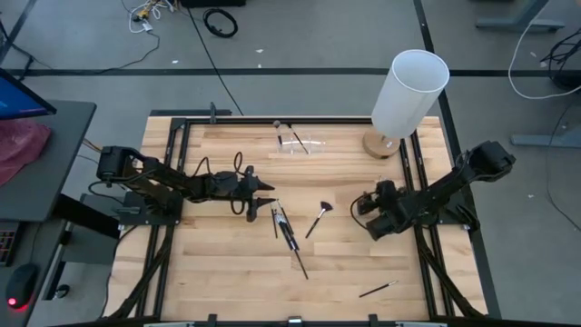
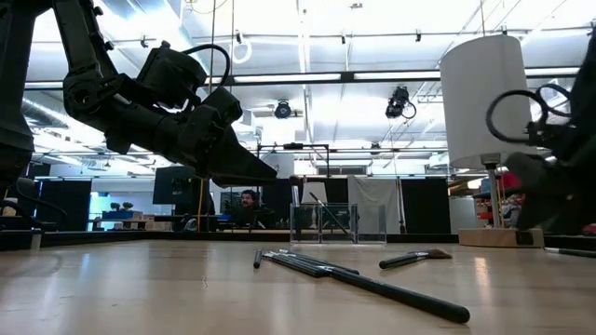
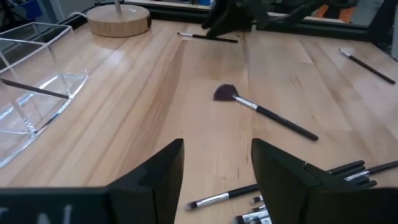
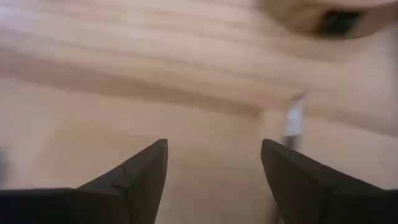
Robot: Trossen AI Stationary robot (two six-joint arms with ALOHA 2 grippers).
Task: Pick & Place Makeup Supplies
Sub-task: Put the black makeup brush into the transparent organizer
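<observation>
Several thin dark brushes and sticks lie in a bundle (image 1: 286, 227) flat on the table's middle, also seen in the low view (image 2: 354, 276). A fan brush (image 1: 318, 218) lies just right of them, bristles toward the far edge. One more stick (image 1: 377, 290) lies near the near right corner. My left gripper (image 1: 265, 191) hovers open above the table, just left of the bundle's far end; its wrist view looks past the open fingers (image 3: 217, 165) at the fan brush (image 3: 264, 112). My right gripper (image 1: 361, 207) is open and low, right of the fan brush, with a small silvery piece (image 4: 293, 118) ahead of it.
A small clear holder (image 1: 300, 143) with a dark stick in it stands near the far edge. A tall white cylinder (image 1: 410, 91) on a round wooden base (image 1: 381, 143) stands at the far right. A short stick (image 3: 208, 37) lies by the right arm. Bare wood lies toward the near left.
</observation>
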